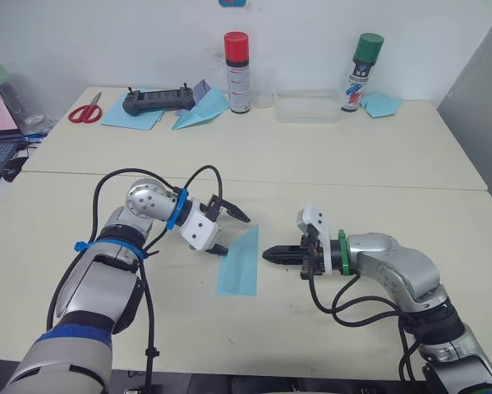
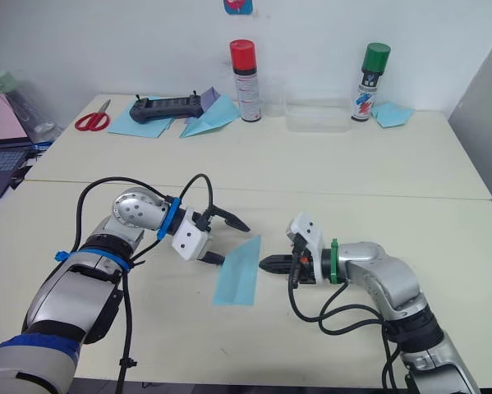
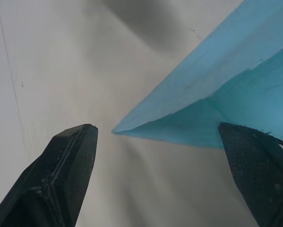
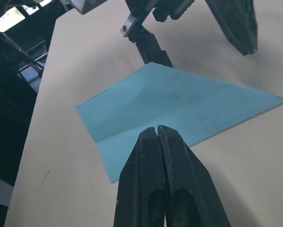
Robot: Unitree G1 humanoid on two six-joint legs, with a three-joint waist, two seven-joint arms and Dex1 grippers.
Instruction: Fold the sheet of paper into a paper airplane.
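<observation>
Closing left claw [image 1: 232,234] at folded sheet of paper [image 1: 239,263]; right claw [image 1: 268,254] clenched, empty.

- The sheet of paper [image 1: 239,264] lies on the near table [image 1: 328,328], between the two grippers.
- The left gripper [image 1: 232,233] is just left of it, the right gripper [image 1: 268,255] just right.
- On the far table [image 1: 311,148], left to right: scissors [image 1: 85,110], controller [image 1: 154,101] on paper sheets, a paper plane [image 1: 203,111], a spray can [image 1: 237,72], a clear tray [image 1: 307,107], a second spray can [image 1: 361,72].
</observation>
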